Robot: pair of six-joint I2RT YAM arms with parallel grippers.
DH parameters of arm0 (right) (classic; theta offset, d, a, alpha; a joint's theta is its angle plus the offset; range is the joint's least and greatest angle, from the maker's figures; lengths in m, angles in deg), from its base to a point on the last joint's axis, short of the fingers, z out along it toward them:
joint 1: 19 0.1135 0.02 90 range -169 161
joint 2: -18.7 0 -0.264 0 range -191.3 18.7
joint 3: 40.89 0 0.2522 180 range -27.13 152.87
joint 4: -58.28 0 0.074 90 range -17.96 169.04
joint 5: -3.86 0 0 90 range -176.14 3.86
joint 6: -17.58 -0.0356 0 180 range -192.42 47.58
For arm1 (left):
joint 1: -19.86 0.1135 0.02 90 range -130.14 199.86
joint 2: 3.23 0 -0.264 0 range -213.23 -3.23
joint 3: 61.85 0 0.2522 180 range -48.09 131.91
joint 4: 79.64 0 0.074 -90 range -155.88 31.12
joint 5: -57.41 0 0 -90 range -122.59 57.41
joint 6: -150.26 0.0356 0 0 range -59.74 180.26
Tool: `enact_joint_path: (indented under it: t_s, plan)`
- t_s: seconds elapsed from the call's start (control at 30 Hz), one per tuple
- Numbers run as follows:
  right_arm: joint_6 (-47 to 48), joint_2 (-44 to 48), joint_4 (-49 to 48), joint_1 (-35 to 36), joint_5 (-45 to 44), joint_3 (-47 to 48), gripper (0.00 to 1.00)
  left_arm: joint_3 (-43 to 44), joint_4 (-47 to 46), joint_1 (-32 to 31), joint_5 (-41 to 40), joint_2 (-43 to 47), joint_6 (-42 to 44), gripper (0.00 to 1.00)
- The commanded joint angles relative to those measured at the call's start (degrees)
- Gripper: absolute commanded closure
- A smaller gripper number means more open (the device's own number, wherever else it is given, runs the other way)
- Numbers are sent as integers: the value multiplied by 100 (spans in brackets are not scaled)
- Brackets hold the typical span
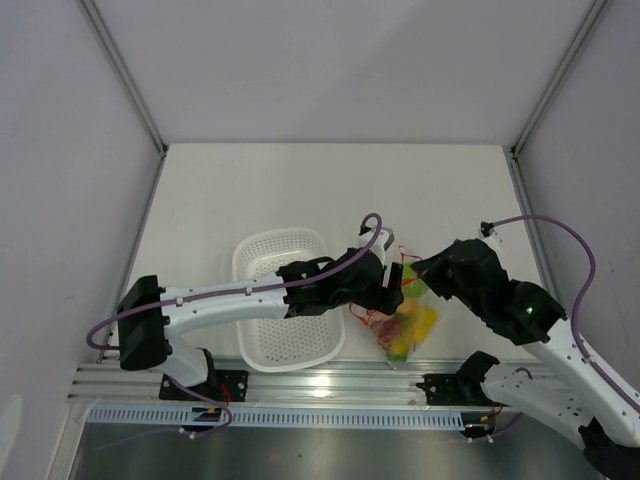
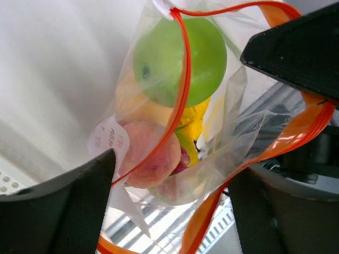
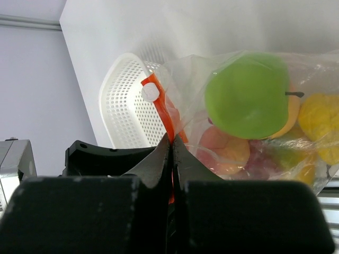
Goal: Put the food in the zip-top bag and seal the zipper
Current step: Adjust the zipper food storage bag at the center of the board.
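The clear zip-top bag (image 1: 405, 328) lies near the table's front edge, between the two arms, with the food inside. Through the film I see a green apple (image 2: 180, 58), a pink-orange peach (image 2: 151, 153) and yellow fruit (image 3: 318, 119). The red-orange zipper (image 2: 184, 90) runs along the gaping mouth, with a white slider (image 3: 151, 92) at one end. My right gripper (image 3: 172, 140) is shut on the zipper strip at the bag's edge. My left gripper (image 2: 172, 174) stands open, its fingers on either side of the bag's mouth.
A white perforated basket (image 1: 290, 237) stands just left of the bag, under my left forearm, and nothing shows inside it. The aluminium rail (image 1: 330, 380) runs along the near edge right below the bag. White walls enclose the table.
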Motion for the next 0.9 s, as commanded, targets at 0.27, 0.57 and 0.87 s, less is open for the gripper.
enact_joint_path:
  t_s: [0.27, 0.57, 0.87]
  plan:
    - [698, 183, -249, -31, 152, 50, 68, 203, -34, 236, 86, -223, 270, 100]
    - [2683, 95, 14, -443, 452, 648, 24, -201, -473, 429, 771, 295, 841, 99]
    - [3740, -370, -223, -1243, 1883, 622, 22, 571, 17, 649, 2316, 480, 1798, 99]
